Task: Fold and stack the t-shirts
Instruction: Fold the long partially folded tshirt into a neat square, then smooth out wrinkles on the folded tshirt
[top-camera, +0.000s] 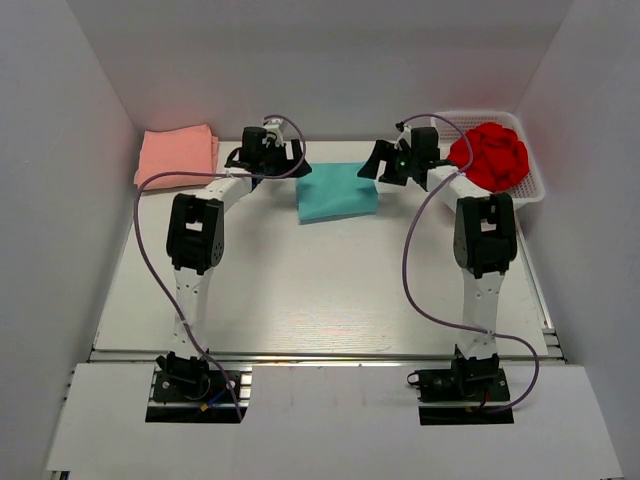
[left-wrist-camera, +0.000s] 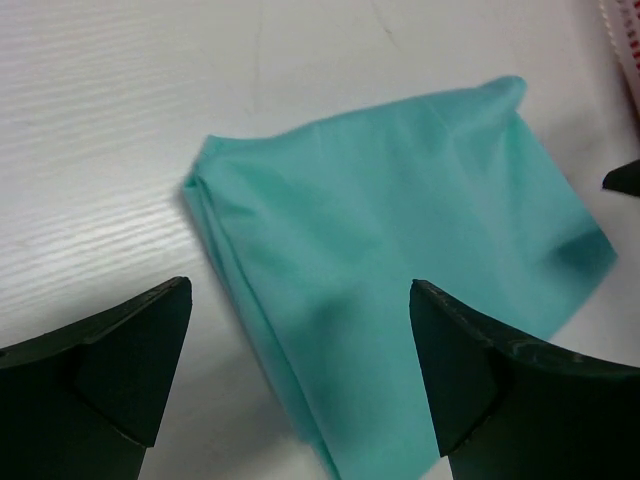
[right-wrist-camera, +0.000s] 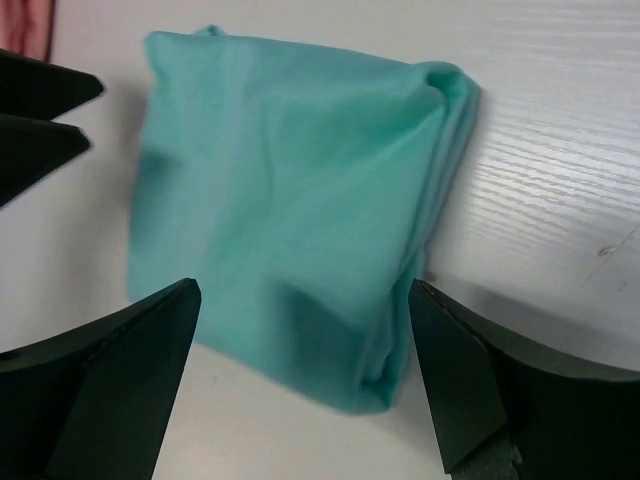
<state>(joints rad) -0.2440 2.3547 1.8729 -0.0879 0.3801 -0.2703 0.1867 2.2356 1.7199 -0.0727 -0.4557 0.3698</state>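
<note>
A teal t-shirt (top-camera: 337, 193) lies folded into a small rectangle at the back middle of the table. My left gripper (top-camera: 292, 157) hovers at its left end, open, with nothing between its fingers; in the left wrist view the teal t-shirt (left-wrist-camera: 400, 240) spreads below the gripper (left-wrist-camera: 300, 300). My right gripper (top-camera: 372, 163) hangs open at the shirt's right end, and the teal t-shirt (right-wrist-camera: 290, 200) fills the right wrist view beneath the gripper (right-wrist-camera: 305, 300). A salmon-pink t-shirt (top-camera: 177, 155) lies folded at the back left. A red t-shirt (top-camera: 490, 155) sits crumpled in the basket.
A white mesh basket (top-camera: 532, 190) stands at the back right against the wall. White walls close in the table on the left, back and right. Purple cables loop from both arms down to their bases.
</note>
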